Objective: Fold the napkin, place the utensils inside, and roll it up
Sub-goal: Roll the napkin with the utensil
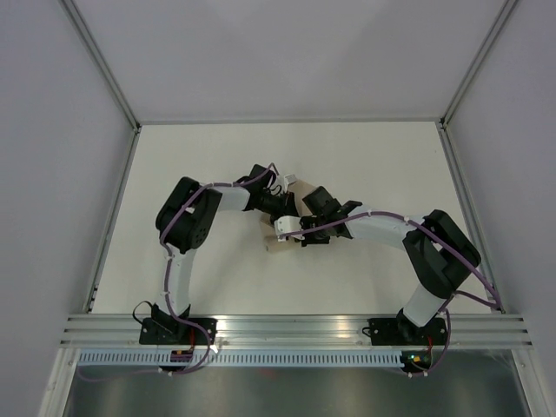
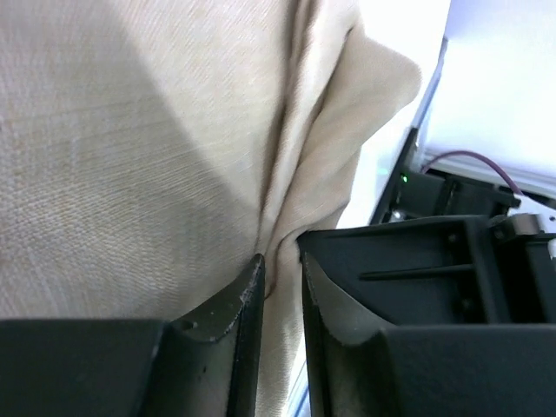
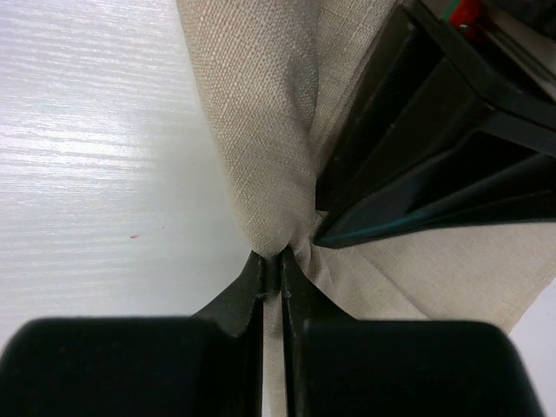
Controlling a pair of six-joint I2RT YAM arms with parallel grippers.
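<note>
The napkin (image 1: pixel 301 186) sits bunched near the middle of the table (image 1: pixel 208 156), and from above most of it is hidden by the two arms that meet over it; a tan corner shows at its far edge and a smaller patch at its near edge. The right end effector (image 3: pixel 271 256) is clamped on the napkin: its dark fingers (image 3: pixel 248 291) stand together with a gathered pinch of cloth between the tips, and creases fan out from that pinch up across the fabric. The bare white table lies to the left of the napkin in the right wrist view. The left end effector (image 2: pixel 278 269) is on the napkin too, just beside the right one's pinch. Its two fingers stand a narrow way apart, and a long fold of the napkin runs down into the gap between them. Whether they press on that fold I cannot tell. In the left wrist view the cloth spreads wide and smooth to the left of this fold, and a loose corner of the napkin stands up to its right, against the white table
</note>
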